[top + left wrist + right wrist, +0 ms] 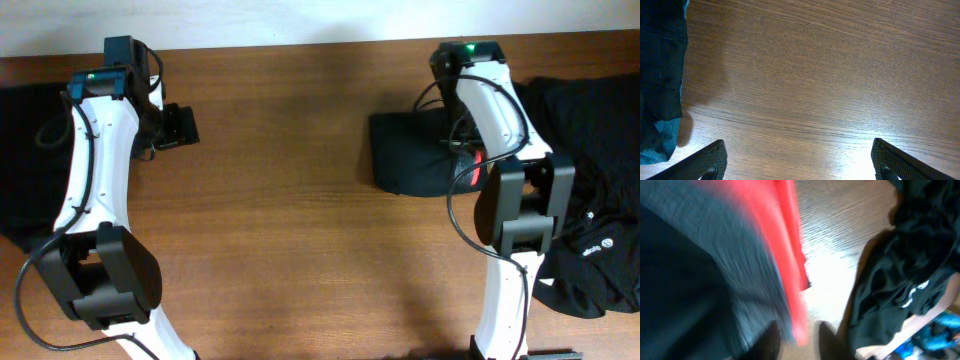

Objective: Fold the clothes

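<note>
The black trousers lie as a folded bundle on the table, partly under my right arm. In the right wrist view their grey waistband with its red edge is blurred and fills the left half. My right gripper has its jaws slightly apart, the red edge lying loose between them with a gap on the right side. More black clothes with a small white logo are heaped at the right. My left gripper stands wide open over bare wood with nothing between its fingers.
Another dark garment lies at the table's left edge, also showing at the left of the left wrist view as dark cloth. Bare wooden tabletop stretches between the two arms.
</note>
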Robot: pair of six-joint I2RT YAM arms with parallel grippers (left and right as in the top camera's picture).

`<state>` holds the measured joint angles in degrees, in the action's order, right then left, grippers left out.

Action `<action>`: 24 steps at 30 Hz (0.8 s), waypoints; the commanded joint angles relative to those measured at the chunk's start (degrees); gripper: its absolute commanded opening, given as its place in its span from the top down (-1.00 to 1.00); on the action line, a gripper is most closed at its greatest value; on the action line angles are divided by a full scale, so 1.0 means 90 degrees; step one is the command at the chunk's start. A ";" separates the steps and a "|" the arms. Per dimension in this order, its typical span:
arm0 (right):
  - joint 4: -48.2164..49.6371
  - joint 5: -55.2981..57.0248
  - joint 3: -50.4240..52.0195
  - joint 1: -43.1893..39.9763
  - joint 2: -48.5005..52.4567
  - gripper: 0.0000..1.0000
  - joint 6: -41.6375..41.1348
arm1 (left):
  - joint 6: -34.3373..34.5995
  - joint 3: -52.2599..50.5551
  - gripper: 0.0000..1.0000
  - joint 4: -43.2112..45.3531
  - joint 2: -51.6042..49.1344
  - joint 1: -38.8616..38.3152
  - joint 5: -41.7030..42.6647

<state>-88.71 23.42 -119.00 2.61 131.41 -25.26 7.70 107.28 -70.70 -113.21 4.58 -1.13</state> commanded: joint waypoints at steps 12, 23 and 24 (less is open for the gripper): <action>0.0452 -0.1685 0.0056 -0.0580 -0.0085 -0.34 0.1307 | -0.0061 0.0138 -0.84 -0.0061 -0.0053 0.0017 -0.0070; 0.1098 -0.3895 0.0056 -0.2045 -0.0083 -0.64 0.2963 | -0.0104 0.0138 -0.85 -0.0056 -0.0053 0.0012 -0.0068; 0.1110 -0.4206 0.0056 -0.2086 -0.0083 -0.70 0.3140 | -0.0104 0.0138 -0.85 -0.0053 -0.0053 0.0010 -0.0068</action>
<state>-78.96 -5.39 -118.85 -16.01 131.41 -1.98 7.53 107.28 -71.11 -113.21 4.58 -1.13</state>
